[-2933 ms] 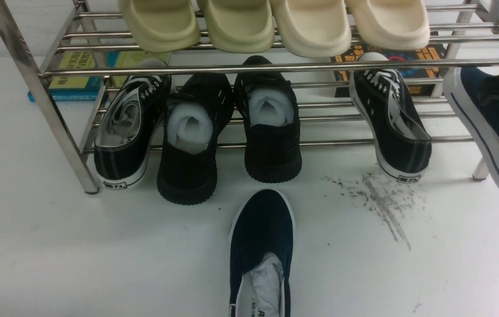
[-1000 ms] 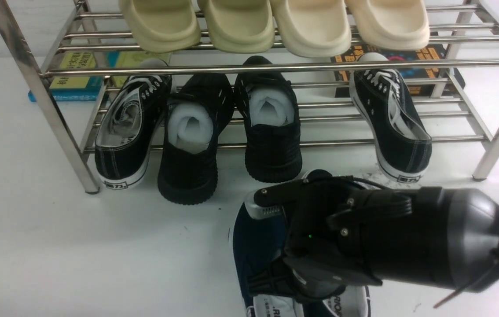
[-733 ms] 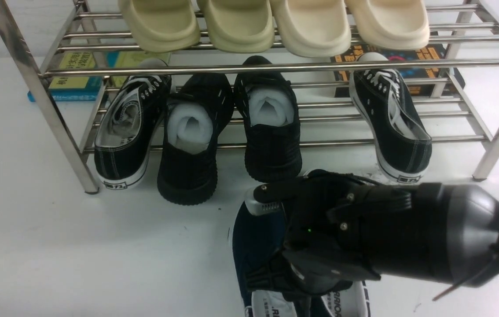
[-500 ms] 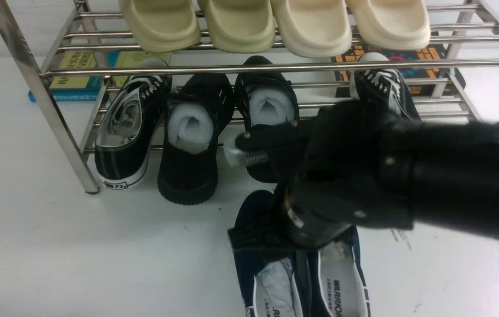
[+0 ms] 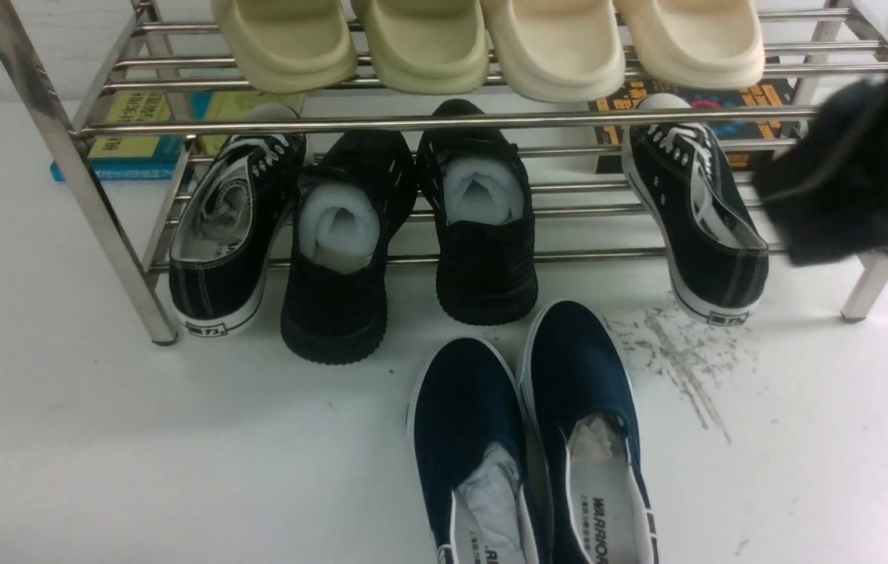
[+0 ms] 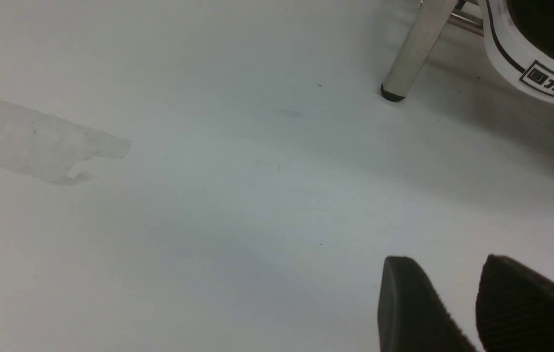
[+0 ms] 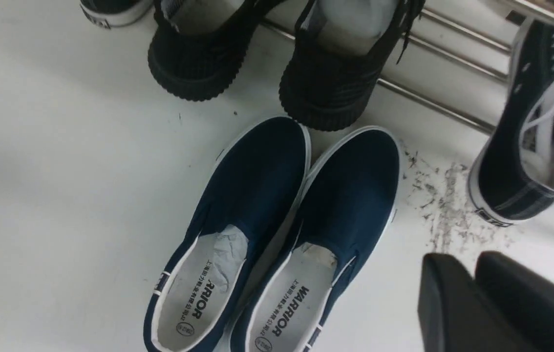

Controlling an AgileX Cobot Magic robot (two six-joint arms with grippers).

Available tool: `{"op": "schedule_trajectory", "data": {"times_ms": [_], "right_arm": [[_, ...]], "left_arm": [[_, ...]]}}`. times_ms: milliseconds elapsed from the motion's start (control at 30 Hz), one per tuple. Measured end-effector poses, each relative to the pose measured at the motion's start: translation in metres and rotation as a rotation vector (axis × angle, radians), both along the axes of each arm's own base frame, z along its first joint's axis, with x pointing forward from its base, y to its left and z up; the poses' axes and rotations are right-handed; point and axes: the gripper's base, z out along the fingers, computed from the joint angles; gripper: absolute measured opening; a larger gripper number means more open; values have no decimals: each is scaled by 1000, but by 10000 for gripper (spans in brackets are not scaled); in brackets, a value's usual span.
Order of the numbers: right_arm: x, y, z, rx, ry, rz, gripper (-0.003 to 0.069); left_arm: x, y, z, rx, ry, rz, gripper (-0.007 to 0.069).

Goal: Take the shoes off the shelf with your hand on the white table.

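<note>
Both navy-blue shoes stand side by side on the white table (image 5: pixel 99 439) in front of the shelf (image 5: pixel 444 121), toes toward it: one shoe (image 5: pixel 467 439) on the left, the other (image 5: pixel 581 407) on the right, crumpled paper inside each. The right wrist view shows the same two shoes (image 7: pixel 257 186) (image 7: pixel 350 195) with WARRIOR insoles. The black hand (image 5: pixel 863 172) is a blurred mass high at the right, clear of the shoes and holding nothing. My right gripper (image 7: pixel 462 261) has its fingers nearly closed. My left gripper (image 6: pixel 445 261) hovers over bare table with a small gap between its fingers.
On the lower tier stand two black lace-up sneakers (image 5: pixel 229 227) (image 5: pixel 698 219) and two all-black shoes (image 5: pixel 342 243) (image 5: pixel 483 227). Beige slippers (image 5: pixel 491 39) fill the top tier. Books (image 5: pixel 135 133) lie behind. Black scuff streaks (image 5: pixel 679 360) mark the table. A shelf leg (image 6: pixel 416 49) is near my left gripper.
The hand brought the second navy shoe down beside the first, let go, and rose away up and to the right. Both shoes now lie uncovered.
</note>
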Motion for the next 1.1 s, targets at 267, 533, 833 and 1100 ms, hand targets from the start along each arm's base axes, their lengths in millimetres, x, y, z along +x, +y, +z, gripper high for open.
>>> {"op": "schedule_trajectory", "data": {"times_ms": [267, 533, 833, 1100], "right_arm": [[-53, -93, -35, 105, -110, -22, -15], [-72, -101, -123, 427, -396, 172, -15], [-75, -84, -144, 500, -497, 328, -10], [-76, -84, -146, 500, -496, 331, -6]], "left_arm": [[0, 0, 0, 0, 0, 0, 242], [0, 0, 0, 0, 0, 0, 242], [0, 0, 0, 0, -1, 0, 242], [0, 0, 0, 0, -1, 0, 242]]}}
